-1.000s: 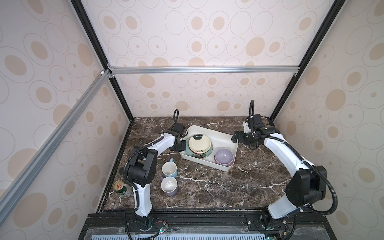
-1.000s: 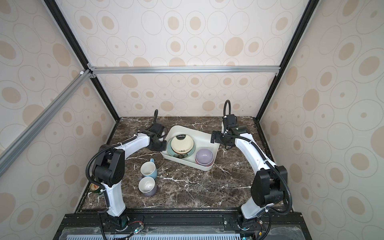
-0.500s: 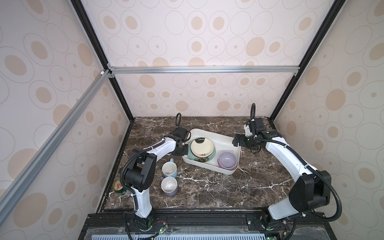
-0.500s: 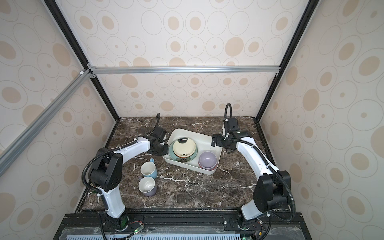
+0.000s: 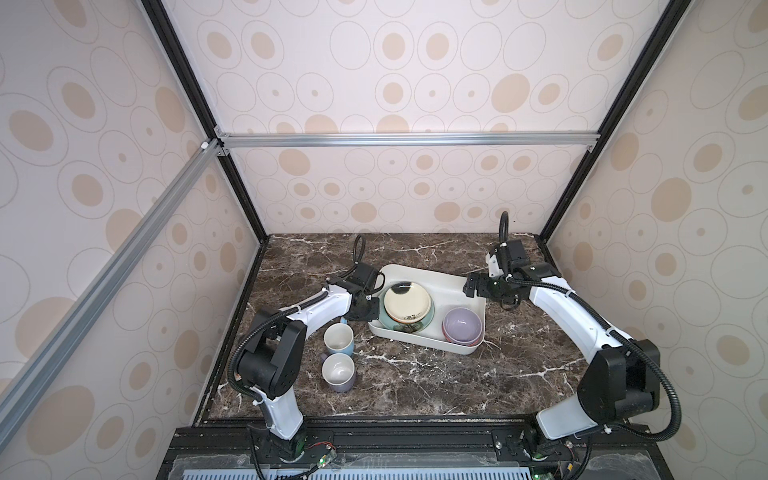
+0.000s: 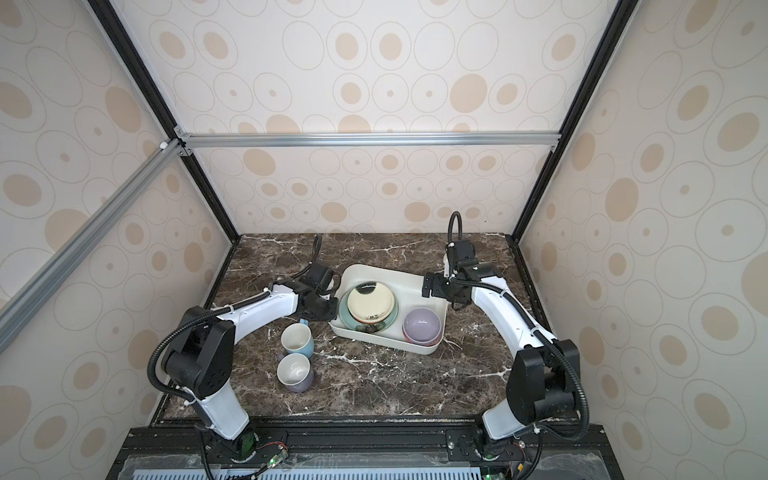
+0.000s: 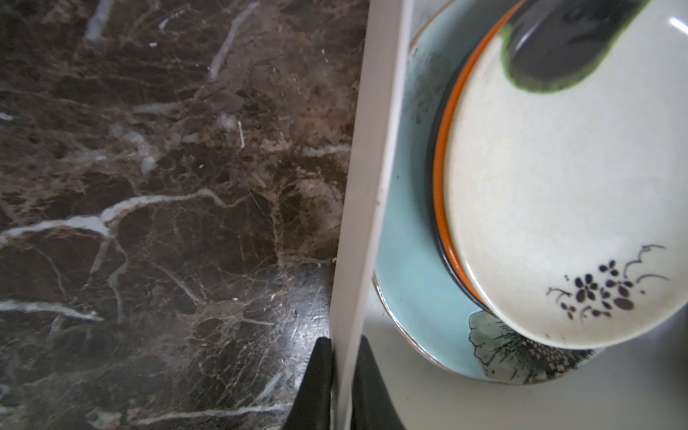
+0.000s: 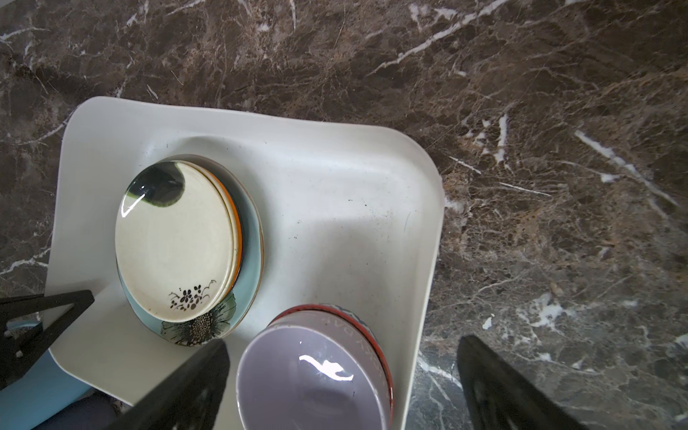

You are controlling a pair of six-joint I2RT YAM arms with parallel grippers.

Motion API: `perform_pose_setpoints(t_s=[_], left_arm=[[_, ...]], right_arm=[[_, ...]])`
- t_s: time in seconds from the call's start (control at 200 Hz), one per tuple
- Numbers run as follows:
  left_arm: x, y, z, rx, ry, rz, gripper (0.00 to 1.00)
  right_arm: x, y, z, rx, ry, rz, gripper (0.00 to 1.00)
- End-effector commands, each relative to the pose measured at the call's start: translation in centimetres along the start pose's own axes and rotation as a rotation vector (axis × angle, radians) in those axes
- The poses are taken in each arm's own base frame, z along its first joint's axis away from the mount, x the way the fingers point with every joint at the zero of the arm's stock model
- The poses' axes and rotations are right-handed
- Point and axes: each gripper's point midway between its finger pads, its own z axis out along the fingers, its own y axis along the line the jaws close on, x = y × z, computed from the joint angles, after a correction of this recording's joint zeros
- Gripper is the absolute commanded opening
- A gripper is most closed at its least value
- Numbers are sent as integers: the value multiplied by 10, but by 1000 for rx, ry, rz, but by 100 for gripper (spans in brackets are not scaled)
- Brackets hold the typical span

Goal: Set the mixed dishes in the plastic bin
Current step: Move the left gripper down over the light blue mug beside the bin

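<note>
Already part loaded, the white bin (image 5: 440, 278) sits askew toward the back of the marble tabletop (image 5: 415, 382). Stacked at its left end are the teal plate (image 7: 405, 283), flat on the bin's floor, and the cream plate (image 5: 407, 302) on top, with an orange-edged dish (image 7: 445, 156) showing between the two in both wrist views. A painted flower shows at the teal plate's near edge, a dark glaze patch at the cream plate's far edge. A bowl (image 5: 462, 326), lavender inside, stands upright in the bin's near right corner. Two mugs are not yet in: the blue mug (image 5: 338, 338) stands upright on the tabletop just off the bin's near left corner, and the lavender mug (image 5: 338, 372) stands just in front of it, both white inside. The left pincer (image 7: 343, 340) sits astride the bin's left wall, one finger outside and one inside, clenched on the rim just beside the teal plate. The right pincer (image 5: 471, 286) hangs over the bin's right rim near its far corner, jaws released wide, grasping nothing; in its wrist view one finger shows over the bin beside the bowl and the other over bare marble
</note>
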Motion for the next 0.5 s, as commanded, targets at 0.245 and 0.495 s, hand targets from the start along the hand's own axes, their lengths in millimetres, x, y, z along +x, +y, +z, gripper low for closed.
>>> perform_pose_setpoints(t_s=[0.245,0.495], left_arm=[[5,-21,-21,68,-44,5,19],[-3,-20,-33,53,-83,18,49]], right_arm=[[10,-3,-4,2,1,4,99],[9,-3,-13,0,-14,-2,99]])
